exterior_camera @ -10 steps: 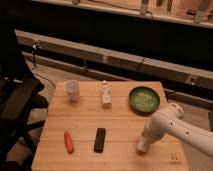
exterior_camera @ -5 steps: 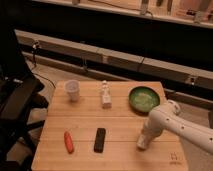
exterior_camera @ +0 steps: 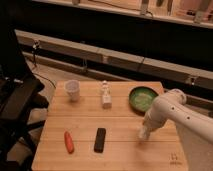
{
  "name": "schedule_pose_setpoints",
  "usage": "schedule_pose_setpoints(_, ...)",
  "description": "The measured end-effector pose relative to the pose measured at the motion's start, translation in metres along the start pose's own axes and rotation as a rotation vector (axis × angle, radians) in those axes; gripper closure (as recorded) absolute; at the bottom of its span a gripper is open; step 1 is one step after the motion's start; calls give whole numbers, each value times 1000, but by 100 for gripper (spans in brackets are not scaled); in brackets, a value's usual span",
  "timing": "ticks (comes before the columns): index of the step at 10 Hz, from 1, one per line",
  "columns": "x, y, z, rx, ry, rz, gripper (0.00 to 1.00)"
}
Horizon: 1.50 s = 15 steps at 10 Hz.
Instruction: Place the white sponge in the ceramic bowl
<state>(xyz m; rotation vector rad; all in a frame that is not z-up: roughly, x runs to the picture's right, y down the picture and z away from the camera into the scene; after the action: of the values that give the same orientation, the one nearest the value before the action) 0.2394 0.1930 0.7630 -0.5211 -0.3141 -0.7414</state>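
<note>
The gripper sits low over the right side of the table, in front of the ceramic bowl and well right of the black bar. Over the last second its tip has crept up and back from the near edge of the table, and the pale elbow of the arm above it has risen with it. So the arm is now coming off the surface, not pressing down onto it.

The white sponge is not lying free anywhere on the table. The small pale patch at the gripper's tip is probably it, though it blends with the arm's own white shell. The gripper has closed, but whether on it I cannot tell.

If the sponge is riding up with the tip, the pick is done. What is left is a short carry back, over the dark rim of the bowl, and then a release. The bowl is near, and the white cup, upright bottle and red piece all lie well off that path
</note>
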Motion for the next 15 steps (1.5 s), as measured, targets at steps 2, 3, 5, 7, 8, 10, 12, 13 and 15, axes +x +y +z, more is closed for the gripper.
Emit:
schedule_pose_setpoints(2, 13, -9, 4, 14, -1, 1, 100)
schedule_pose_setpoints(3, 14, -13, 0, 19, -2, -3, 100)
schedule_pose_setpoints(5, 20, -17, -21, 19, 2, -9, 100)
schedule_pose_setpoints(7, 25, -28, -29, 27, 5, -22, 100)
schedule_pose_setpoints(8, 27, -29, -28, 29, 5, -24, 100)
schedule_pose_setpoints(10, 41, -37, -29, 46, 10, -17, 100)
schedule_pose_setpoints(12, 48, -44, -34, 57, 10, -16, 100)
schedule_pose_setpoints(13, 51, -46, -40, 60, 11, -12, 100)
schedule_pose_setpoints(15, 53, -52, -43, 62, 9, -15, 100)
